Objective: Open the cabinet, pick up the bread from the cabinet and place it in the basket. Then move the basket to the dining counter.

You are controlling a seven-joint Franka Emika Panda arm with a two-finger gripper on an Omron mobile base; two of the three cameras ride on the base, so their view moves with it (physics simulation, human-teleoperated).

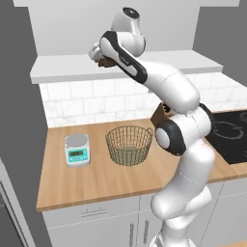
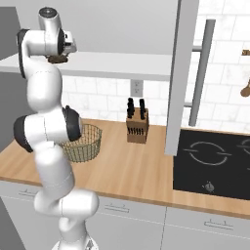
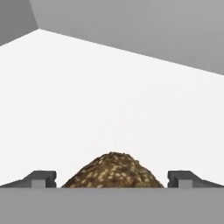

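Observation:
The cabinet stands open, its white shelf [image 1: 67, 67] bare except for the bread [image 1: 102, 63], a small dark brown roll. The cabinet door [image 2: 179, 73] is swung out edge-on, with its long bar handle [image 2: 201, 73] facing right. My gripper [image 1: 99, 55] is up at shelf height, open, and the bread [image 3: 113, 171] sits between the two fingertips [image 3: 43, 178] with a gap on each side. The right base view shows the gripper [image 2: 61, 54] over the bread [image 2: 57, 59]. The wire basket [image 1: 129, 144] stands empty on the wood counter below. The dining counter is out of view.
A white kitchen scale [image 1: 77, 149] sits left of the basket [image 2: 84, 143]. A knife block [image 2: 137, 124] stands against the tiled backsplash. A black cooktop [image 2: 210, 161] fills the counter's right end. The open door hangs over the counter between knife block and cooktop.

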